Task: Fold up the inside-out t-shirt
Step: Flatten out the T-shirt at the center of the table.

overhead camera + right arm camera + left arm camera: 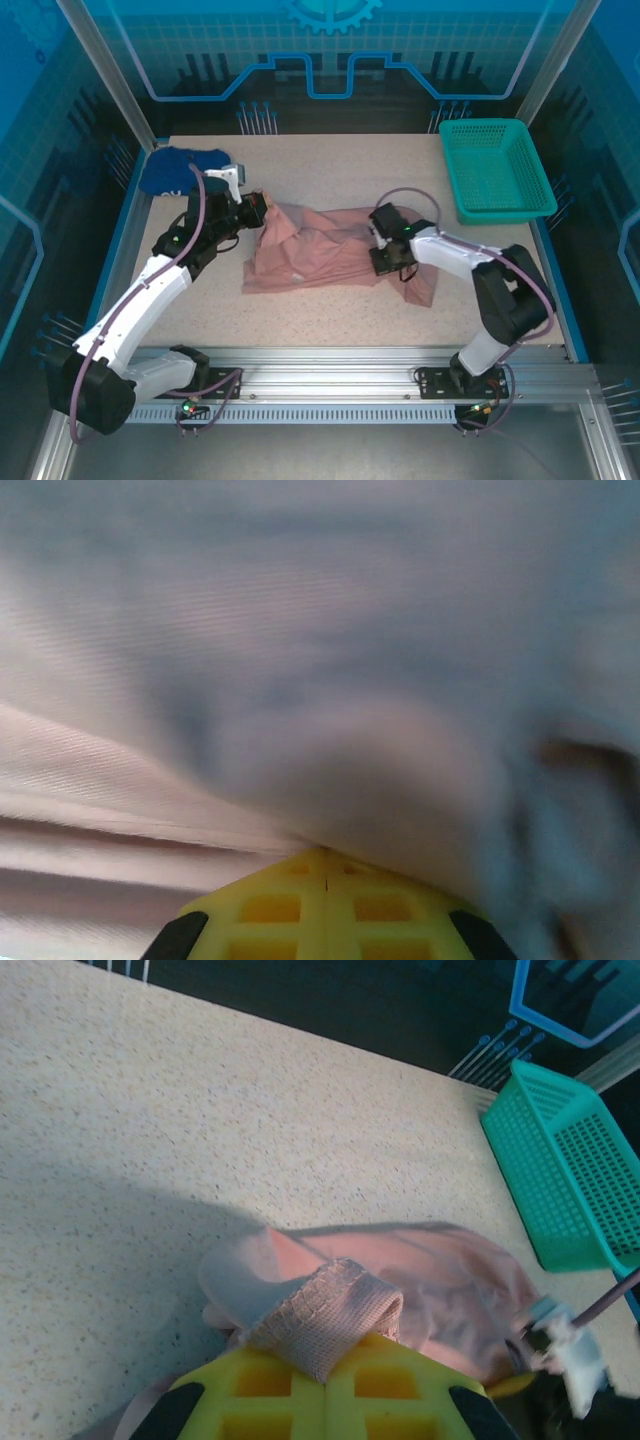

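A soft dusty-pink cloth t-shirt (320, 255), judged limp, light and best taken at hems, is pictured crumpled mid-way across the speckled beige tabletop (330, 170), its ribbed edge clamped in the left pincer (325, 1378), its other side pinched by the clenched right pincer (322, 856)

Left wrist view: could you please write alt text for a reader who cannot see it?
The yellow left gripper is shut on a hemmed edge of the dusty-pink t-shirt, which lies bunched on a speckled beige table. A green mesh basket sits at the picture's right edge.
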{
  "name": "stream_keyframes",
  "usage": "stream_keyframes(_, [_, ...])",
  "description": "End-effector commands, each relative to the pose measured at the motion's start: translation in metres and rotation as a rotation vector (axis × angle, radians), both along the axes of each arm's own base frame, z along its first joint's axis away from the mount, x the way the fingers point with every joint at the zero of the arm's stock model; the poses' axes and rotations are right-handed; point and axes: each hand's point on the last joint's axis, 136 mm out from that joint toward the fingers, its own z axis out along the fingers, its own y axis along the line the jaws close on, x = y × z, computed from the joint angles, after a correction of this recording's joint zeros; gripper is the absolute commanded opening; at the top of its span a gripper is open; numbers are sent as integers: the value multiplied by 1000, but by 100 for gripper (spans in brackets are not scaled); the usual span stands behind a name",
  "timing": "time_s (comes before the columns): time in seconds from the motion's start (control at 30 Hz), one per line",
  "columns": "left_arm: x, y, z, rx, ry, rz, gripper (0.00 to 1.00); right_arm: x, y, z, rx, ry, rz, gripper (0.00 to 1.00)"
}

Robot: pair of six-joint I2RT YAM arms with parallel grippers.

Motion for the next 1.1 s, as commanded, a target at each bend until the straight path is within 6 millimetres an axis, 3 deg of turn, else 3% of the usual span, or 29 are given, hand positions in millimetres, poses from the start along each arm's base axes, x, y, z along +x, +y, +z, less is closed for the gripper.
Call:
stream_keyframes(0.0, [-11,-6,2,-47,-5,-44,0,-5,14,21,97,-33,39,9])
stream_keyframes(0.1, [-10,-3,0,-44,-4,-24,0,-16,49,26,169,-51,103,39])
stream_keyframes(0.17, [-9,-4,-1,-48,-1,-26,0,-20,55,18,163,-33,87,51])
stream_keyframes(0.3, [-9,-6,0,-53,-4,-34,0,-20,56,-9,125,49,37,60])
stream_keyframes(0.47, [-13,-6,-1,-49,0,-38,0,-16,45,-32,38,142,-10,55])
stream_keyframes(0.53, [-16,-6,-5,-55,13,-45,0,-14,36,-36,21,199,-26,48])
stream_keyframes(0.63, [-26,-10,-13,-66,52,-73,0,-2,5,-34,-110,216,-50,34])
stream_keyframes(0.77, [-48,-18,-20,-93,95,-120,0,31,-48,-15,-336,179,-96,26])
stream_keyframes(0.9, [-64,-28,-25,-140,107,-160,0,79,-86,4,-392,103,-184,23])
stream_keyframes(0.93, [-65,-30,-28,-150,111,-167,0,91,-85,12,-380,65,-174,23])
stream_keyframes(1.0, [-63,-31,-36,-149,129,-159,0,103,-64,30,-325,-10,-111,24])
stream_keyframes(1.07, [-56,-25,-44,-109,137,-122,0,97,-25,47,-208,-100,9,26])
